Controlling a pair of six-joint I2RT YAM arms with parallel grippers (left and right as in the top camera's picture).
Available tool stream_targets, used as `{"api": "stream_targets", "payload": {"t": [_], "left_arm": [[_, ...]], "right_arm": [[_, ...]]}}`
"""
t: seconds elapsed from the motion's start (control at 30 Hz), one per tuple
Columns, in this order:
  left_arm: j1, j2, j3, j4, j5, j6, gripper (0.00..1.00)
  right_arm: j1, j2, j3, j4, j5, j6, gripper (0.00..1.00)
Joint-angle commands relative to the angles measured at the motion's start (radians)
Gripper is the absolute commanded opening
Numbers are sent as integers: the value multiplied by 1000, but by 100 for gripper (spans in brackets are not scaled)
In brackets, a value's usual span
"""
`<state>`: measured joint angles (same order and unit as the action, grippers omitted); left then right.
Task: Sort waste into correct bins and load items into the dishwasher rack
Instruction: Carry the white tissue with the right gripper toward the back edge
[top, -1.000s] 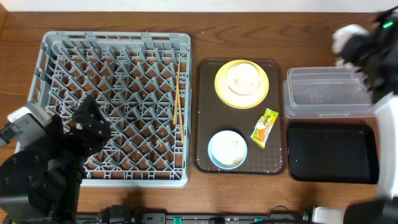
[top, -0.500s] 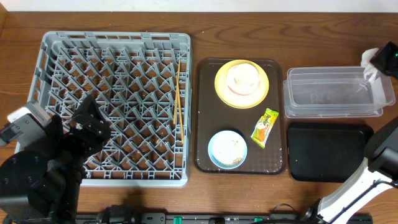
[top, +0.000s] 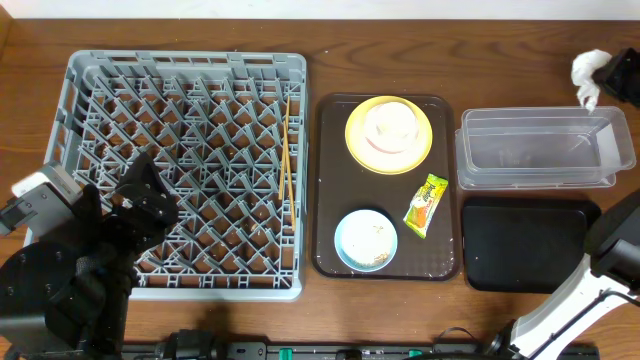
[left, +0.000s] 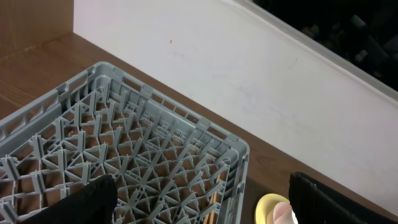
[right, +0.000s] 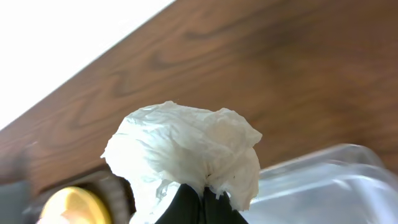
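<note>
Bench: brown wood with a white wall behind. Rack (top: 185, 170) on the left, brown tray (top: 333, 190) in the centre, tub (top: 545, 150) and black tray (top: 535, 245) on the right.
Napkin (right: 186, 149): pinched by its lower folds in the right hand (right: 200, 206), held in the air just beyond the tub's far right corner, not yet over it.
Handling: judged very light, soft and crushable. It may cling to the pads on release. A pinch on a bunched fold suffices.
Left hand (left: 205, 208): wide and empty, over the rack.
Wrapper (top: 425, 205): lying on the brown tray.

Rack (top: 185, 62) L, tray (top: 325, 180) ctr, tub (top: 540, 181) R; napkin (top: 588, 70) prob. beyond tub
</note>
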<state>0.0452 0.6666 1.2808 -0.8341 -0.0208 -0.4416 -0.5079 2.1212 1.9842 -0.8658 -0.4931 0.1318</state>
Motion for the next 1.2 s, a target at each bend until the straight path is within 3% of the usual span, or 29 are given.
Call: {"api": "stream_targets", "payload": {"t": [0.0,0.4,0.73,1.0,1.17], "left_arm": [[6,-2,13,0,10,6,89],[6,-2,13,0,10,6,89],[6,-2,13,0,10,6,89],[6,-2,13,0,10,6,89],[6,-2,13,0,10,6,89]], "right_arm": [[74,-31,17,-20,-85,-18,1],[462,-31,17,-60,285,-49,1],[612,-28,16,48,441,28,1],[628,81,16,348,458,29,1],[619,292,16,726,583,-55,1]]}}
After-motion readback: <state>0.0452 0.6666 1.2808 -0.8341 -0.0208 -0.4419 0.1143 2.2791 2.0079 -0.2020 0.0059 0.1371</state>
